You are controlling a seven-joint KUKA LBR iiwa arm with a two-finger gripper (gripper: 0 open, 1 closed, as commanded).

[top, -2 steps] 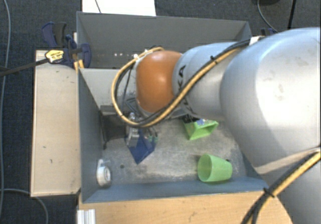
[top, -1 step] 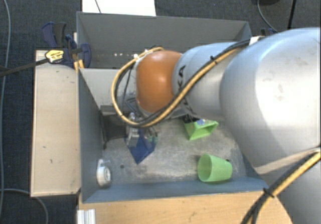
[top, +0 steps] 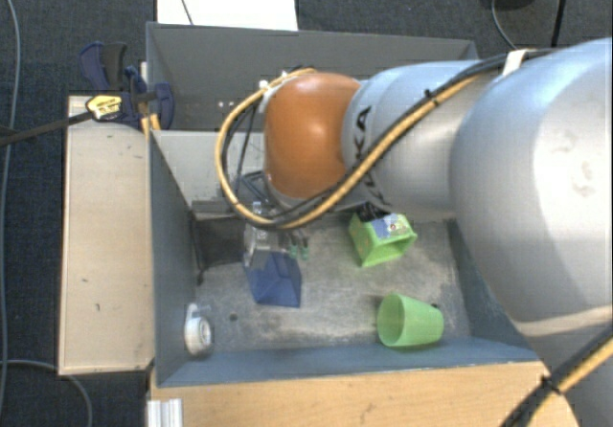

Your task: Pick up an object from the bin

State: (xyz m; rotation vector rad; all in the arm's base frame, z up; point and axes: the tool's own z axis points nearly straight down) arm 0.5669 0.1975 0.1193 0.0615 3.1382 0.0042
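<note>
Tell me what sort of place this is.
Probably a robotics lab's grasping test station: a big industrial arm with cabling reaches into a grey metal bin holding odd loose items, such as a green cup and a dark blue thing, all set on dark carpet.

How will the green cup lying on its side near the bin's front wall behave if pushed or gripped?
The green cup lies on its side, so a push would likely roll it, curving since it seems tapered. It looks like thin plastic: probably light, and may flex or slip if squeezed. The bin wall beside it would likely stop it.
</note>
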